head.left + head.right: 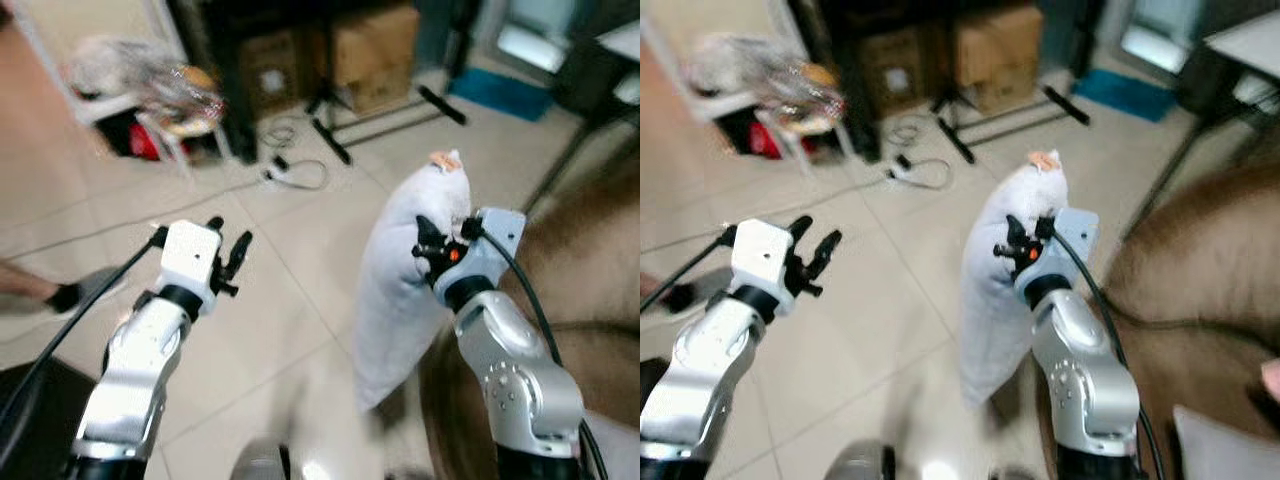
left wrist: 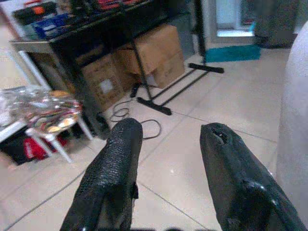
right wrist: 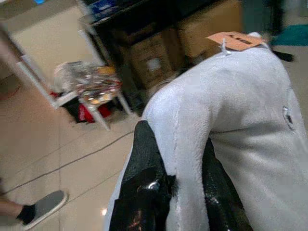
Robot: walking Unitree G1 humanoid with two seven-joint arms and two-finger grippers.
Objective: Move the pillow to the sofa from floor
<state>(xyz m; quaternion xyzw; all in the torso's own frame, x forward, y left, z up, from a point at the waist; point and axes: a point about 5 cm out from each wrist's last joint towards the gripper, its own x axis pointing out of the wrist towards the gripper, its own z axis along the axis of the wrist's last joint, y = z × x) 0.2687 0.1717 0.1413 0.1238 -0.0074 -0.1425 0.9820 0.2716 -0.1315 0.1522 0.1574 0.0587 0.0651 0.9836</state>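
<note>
Fingers (image 3: 144, 183) of the right gripper (image 1: 432, 252) pinch a fold of the white fleecy pillow (image 1: 405, 290), which hangs above the glossy tiled floor (image 1: 290, 330) beside the brown sofa (image 1: 590, 290) (orange tag on top). Left gripper (image 1: 232, 262) fingers stand apart, empty.

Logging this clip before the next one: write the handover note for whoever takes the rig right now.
Right tool: shut on the pillow, pinching its fabric; the pillow hangs in the air above the tiles.
Left tool: open, empty, raised over the floor.
Sofa: brown, on the robot's right, next to the pillow.
Done: pillow picked up from the floor.
Left: swing it right over the sofa, set it down, release.
Note: a person's foot at the left edge and cables on the floor ahead.
</note>
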